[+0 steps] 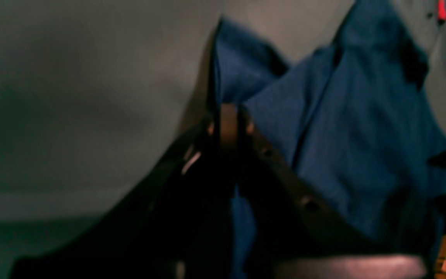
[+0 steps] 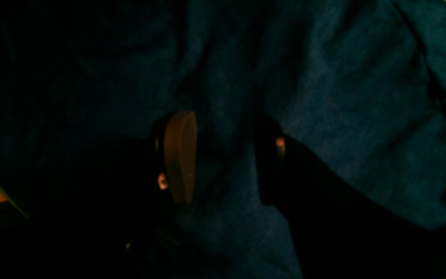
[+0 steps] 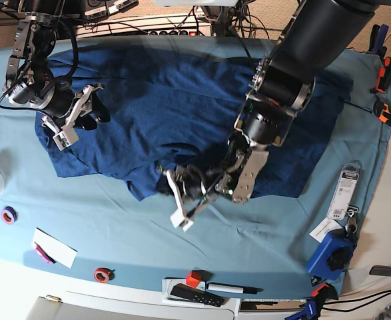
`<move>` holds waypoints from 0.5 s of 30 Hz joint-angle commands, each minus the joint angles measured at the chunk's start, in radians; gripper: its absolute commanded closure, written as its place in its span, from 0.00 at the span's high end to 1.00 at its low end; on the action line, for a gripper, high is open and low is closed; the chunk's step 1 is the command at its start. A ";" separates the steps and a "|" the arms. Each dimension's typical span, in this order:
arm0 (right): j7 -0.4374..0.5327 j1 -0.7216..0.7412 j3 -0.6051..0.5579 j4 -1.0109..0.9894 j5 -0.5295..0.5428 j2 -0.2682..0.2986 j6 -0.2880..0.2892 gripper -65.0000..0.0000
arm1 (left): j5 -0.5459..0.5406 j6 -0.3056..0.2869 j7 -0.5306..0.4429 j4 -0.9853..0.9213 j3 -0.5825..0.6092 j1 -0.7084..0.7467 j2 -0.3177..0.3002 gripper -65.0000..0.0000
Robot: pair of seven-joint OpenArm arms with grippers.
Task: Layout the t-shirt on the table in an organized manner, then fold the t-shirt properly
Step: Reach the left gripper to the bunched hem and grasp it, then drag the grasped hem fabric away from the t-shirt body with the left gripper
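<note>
Both left fingers (image 1: 229, 128) meet, pinching a t-shirt (image 1: 347, 128) fold. At the right wrist, the right gripper (image 2: 227, 155) stands spread over navy cloth (nothing between its pads). From the base, the shirt lies rumpled across the table (image 3: 115, 220).

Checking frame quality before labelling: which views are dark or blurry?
Right wrist view: badly underexposed, the t-shirt is barely readable, the right gripper shows only as one dim pad and dark outlines. Left wrist view: dim and soft throughout, the left gripper and shirt folds smeared, table a featureless grey. Base view: evenly lit and sharp, with a dark shadow under the left arm.
</note>
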 commanded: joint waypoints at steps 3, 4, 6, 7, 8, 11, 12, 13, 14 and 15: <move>0.015 0.008 0.007 0.017 -0.008 0.014 0.001 0.38 | -0.030 -0.016 -0.022 0.016 -0.001 -0.051 0.025 0.00; 0.015 0.008 0.007 0.017 -0.007 0.014 0.001 0.38 | -0.030 -0.016 -0.022 0.016 -0.001 -0.052 0.025 0.00; 0.015 0.008 0.007 0.017 -0.007 0.014 0.001 0.38 | -0.030 -0.016 -0.022 0.016 -0.001 -0.051 0.025 0.00; 0.015 0.008 0.007 0.017 -0.007 0.014 0.001 0.38 | -0.030 -0.016 -0.022 0.016 -0.001 -0.050 0.025 0.01; 0.015 0.008 0.007 0.017 -0.007 0.014 0.001 0.38 | -0.030 -0.016 -0.023 0.016 -0.001 -0.049 0.025 0.05; 0.016 0.008 0.007 0.017 -0.007 0.014 0.001 0.38 | -0.029 -0.016 -0.024 0.016 -0.001 -0.049 0.025 0.15; 0.016 0.008 0.007 0.017 -0.007 0.014 0.001 0.38 | -0.029 -0.016 -0.025 0.016 -0.001 -0.049 0.025 0.17; 0.016 0.008 0.007 0.017 -0.007 0.014 0.001 0.38 | -0.029 -0.016 -0.026 0.016 -0.001 -0.049 0.025 0.18; 0.016 0.008 0.007 0.017 -0.007 0.014 0.001 0.38 | -0.029 -0.016 -0.027 0.016 -0.001 -0.048 0.025 0.19; 0.016 0.008 0.007 0.017 -0.007 0.014 0.001 0.38 | -0.029 -0.016 -0.027 0.016 -0.001 -0.048 0.025 0.19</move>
